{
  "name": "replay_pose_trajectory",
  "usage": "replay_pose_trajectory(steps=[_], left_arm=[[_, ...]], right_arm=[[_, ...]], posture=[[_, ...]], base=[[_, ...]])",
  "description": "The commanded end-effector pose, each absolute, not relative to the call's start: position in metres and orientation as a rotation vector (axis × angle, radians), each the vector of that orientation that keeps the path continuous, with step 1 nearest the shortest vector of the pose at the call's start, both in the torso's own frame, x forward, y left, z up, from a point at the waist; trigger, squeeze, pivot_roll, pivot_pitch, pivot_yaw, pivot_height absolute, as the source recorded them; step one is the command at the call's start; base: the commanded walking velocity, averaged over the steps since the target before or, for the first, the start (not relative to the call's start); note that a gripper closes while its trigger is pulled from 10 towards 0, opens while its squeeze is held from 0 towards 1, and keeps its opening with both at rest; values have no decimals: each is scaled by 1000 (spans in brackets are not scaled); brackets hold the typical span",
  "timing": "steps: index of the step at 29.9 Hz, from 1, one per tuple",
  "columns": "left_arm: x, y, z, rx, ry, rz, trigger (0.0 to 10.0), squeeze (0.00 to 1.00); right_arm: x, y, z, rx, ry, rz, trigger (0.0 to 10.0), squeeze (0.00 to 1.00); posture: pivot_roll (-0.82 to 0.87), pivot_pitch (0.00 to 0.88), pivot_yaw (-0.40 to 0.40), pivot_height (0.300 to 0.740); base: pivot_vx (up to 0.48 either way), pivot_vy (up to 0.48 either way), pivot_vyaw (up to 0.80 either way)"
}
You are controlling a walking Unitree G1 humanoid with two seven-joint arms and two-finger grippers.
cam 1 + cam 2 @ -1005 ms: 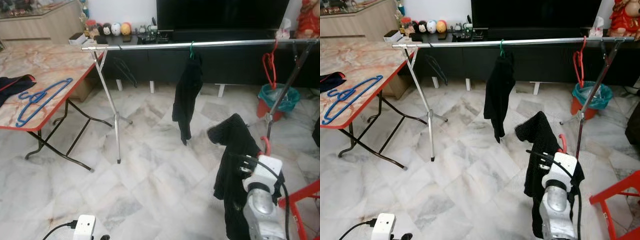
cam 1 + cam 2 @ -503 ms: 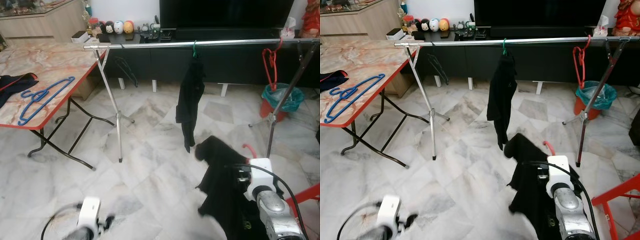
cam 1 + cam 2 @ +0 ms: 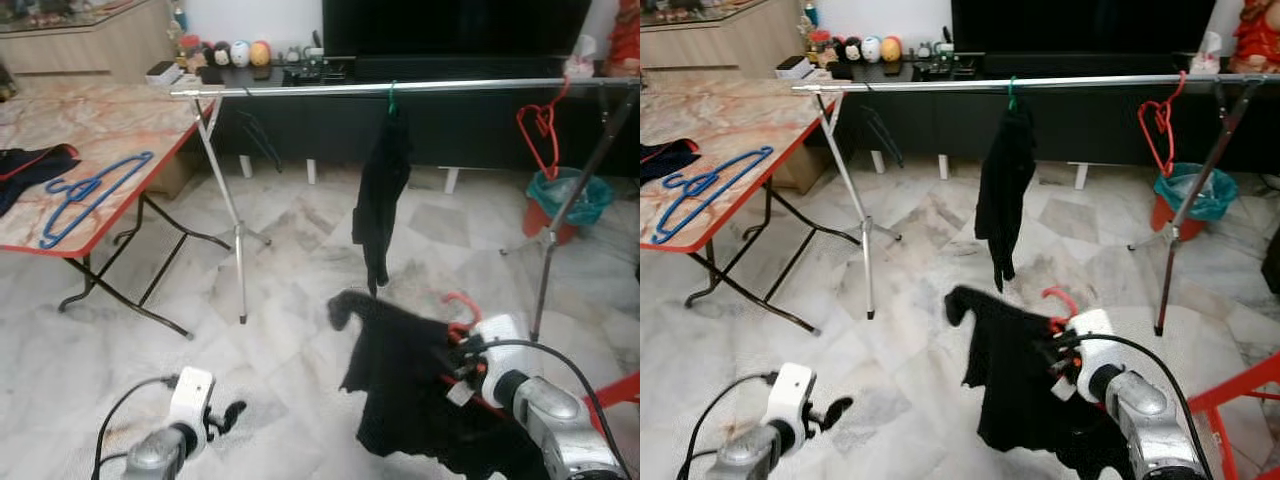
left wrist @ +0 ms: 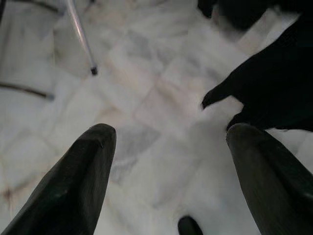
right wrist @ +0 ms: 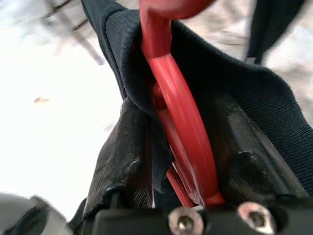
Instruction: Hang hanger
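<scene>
My right gripper (image 3: 458, 358) is shut on a red hanger (image 5: 182, 117) that carries a black garment (image 3: 400, 380), held low over the floor in front of the rack. The hanger's red hook (image 3: 462, 300) sticks up above the wrist. In the right wrist view the black fingers (image 5: 122, 161) pinch the hanger's neck and the cloth. A silver rail (image 3: 400, 88) spans the room ahead, with another black garment (image 3: 380, 200) on a green hanger and a bare red hanger (image 3: 540, 125). My left gripper (image 4: 166, 134) is open and low at the left, over bare floor.
A marble-topped folding table (image 3: 120, 130) stands at the left with a blue hanger (image 3: 90, 190) and dark cloth on it. The rack's legs (image 3: 238, 250) stand on the marble floor. A teal bin (image 3: 565, 195) sits behind the right leg; a red frame (image 3: 625, 385) is at my right.
My right arm has dropped and swung the hanger and garment leftward, so the cloth now spreads out sideways. My left gripper has risen into view at the lower left.
</scene>
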State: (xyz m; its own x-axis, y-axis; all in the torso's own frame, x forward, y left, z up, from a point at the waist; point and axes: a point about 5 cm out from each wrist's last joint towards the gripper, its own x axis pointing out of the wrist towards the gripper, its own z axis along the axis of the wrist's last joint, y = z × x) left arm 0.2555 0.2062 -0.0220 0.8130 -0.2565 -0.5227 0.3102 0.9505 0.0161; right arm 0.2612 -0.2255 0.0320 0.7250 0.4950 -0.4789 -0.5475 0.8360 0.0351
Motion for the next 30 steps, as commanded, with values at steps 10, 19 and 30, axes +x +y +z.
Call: replay_pose_trajectory(steps=[10,19,30], left_arm=[[288,177,20,102,452,-777,10000,0],[295,165,41,102,373,-898,10000,0],[311,156,74,35,275,-912,10000,0]], right_arm=[[263,-215,39,-204,548,836,10000,0],[275,-200,47,-231,516,885,10000,0],[282,-190,52,-277,490,919,10000,0]], posture=[[-10,0,45,740],[0,11,55,740],[1,33,79,740]], base=[[0,0,0],[0,0,0],[0,0,0]])
